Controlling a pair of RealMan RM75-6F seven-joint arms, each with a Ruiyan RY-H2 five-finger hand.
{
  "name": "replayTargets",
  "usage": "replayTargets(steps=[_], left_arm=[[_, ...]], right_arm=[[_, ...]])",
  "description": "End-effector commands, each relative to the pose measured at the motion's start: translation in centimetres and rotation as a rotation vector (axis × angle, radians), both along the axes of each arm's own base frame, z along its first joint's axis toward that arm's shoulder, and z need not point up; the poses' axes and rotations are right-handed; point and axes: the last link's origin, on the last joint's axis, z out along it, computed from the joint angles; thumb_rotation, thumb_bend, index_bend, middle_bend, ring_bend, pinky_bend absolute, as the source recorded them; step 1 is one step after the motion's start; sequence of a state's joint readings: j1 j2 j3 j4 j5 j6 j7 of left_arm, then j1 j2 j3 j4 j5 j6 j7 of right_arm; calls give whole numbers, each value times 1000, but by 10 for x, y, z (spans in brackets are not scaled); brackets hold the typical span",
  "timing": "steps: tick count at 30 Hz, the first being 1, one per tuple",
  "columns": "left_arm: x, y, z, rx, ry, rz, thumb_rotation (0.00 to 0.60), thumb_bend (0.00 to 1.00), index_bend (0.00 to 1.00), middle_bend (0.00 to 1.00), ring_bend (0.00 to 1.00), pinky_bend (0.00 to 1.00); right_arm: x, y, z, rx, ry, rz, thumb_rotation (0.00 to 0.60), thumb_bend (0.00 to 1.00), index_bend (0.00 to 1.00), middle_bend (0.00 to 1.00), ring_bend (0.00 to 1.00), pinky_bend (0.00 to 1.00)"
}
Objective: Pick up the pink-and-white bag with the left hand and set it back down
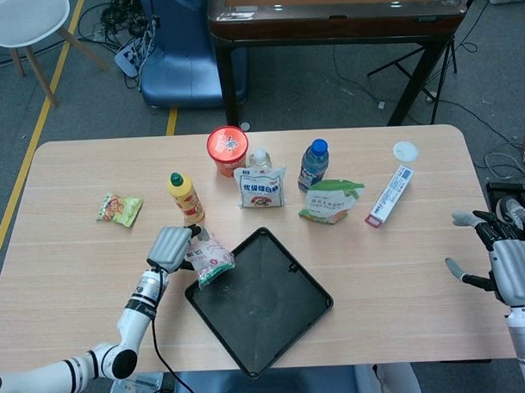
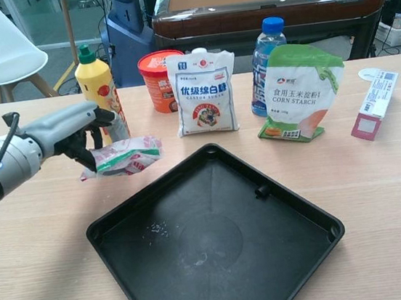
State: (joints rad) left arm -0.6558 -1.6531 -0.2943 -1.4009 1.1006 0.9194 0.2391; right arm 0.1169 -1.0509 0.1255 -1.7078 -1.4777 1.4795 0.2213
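My left hand [image 1: 170, 248] [image 2: 67, 135] holds the pink-and-white bag [image 1: 209, 259] [image 2: 123, 157] in the air above the table, just left of the black tray [image 1: 275, 321] [image 2: 224, 279]. The bag has a green strip along one edge and lies almost flat, sticking out to the right of the fingers. In the chest view the hand sits in front of the yellow bottle [image 2: 96, 79]. My right hand [image 1: 509, 265] hangs off the table's right edge with its fingers spread and nothing in them; only the head view shows it.
Along the back stand the yellow bottle [image 1: 186, 197], a red cup [image 1: 226, 150], a white sugar bag [image 1: 260, 188], a blue bottle [image 1: 313, 164] and a corn starch pouch [image 1: 330, 201]. A white box [image 1: 390, 195] lies to the right, a small snack packet [image 1: 119, 208] far left.
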Motion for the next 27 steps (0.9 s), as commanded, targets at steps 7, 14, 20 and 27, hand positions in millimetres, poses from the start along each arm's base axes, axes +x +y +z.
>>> replayTargets(steps=[7,14,20,27], left_arm=[[-8,16,16,-206,-311,215,600,284,445,615,557,655],[-22,23,9,-228,-313,241,600,284,442,615,556,655],[-30,26,1,-217,-275,223,600,283,438,614,552,652],[-39,29,-4,-254,-267,252,600,283,414,605,532,631]], right_arm=[[0,-1,0,1,1,-2,600,234,239,321,163,202],[-1,-1,-1,4,1,-5,600,234,240,321,163,202],[-1,-1,-1,3,2,-8,600,234,239,321,163,202],[-1,-1,-2,4,2,-13,600,234,240,321,163,202]])
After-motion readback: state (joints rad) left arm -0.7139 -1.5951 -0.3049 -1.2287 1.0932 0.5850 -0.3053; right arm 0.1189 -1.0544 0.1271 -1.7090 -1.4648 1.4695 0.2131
